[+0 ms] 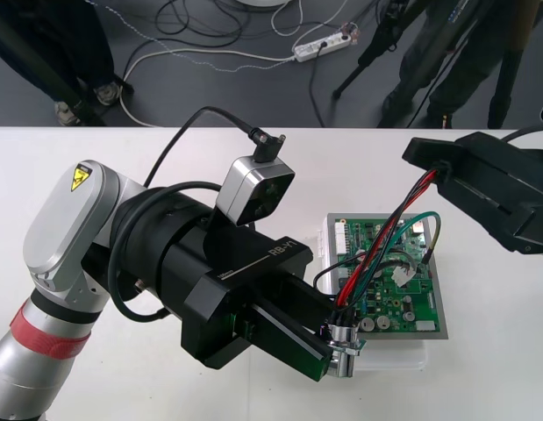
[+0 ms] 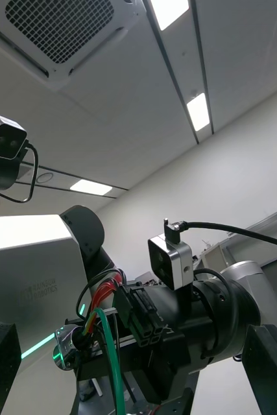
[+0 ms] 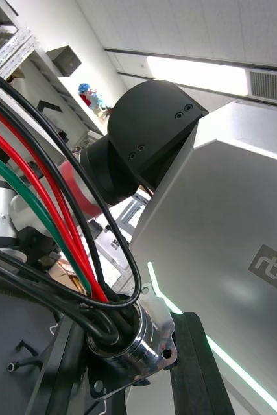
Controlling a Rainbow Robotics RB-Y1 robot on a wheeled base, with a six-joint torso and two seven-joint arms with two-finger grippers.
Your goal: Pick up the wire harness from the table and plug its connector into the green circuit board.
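My left gripper (image 1: 341,349) hovers over the near edge of the green circuit board (image 1: 396,282) and is shut on the harness's round metal socket (image 1: 343,336). In the left wrist view the socket (image 3: 137,342) sits clamped against a black finger (image 3: 193,369). Red, black and green wires (image 1: 387,235) arc up over the board to my right gripper (image 1: 434,168) at the far right. In the right wrist view the black plug (image 2: 138,318) hangs in mid-air between that gripper's (image 2: 133,332) widely spread fingers (image 2: 268,363), touching neither. The plug is not in the board.
The board rests on a white base (image 1: 410,353) at the table's near right. My left arm's wrist camera (image 1: 255,191) and cable stand just left of the board. Bare table (image 1: 166,149) lies behind and left.
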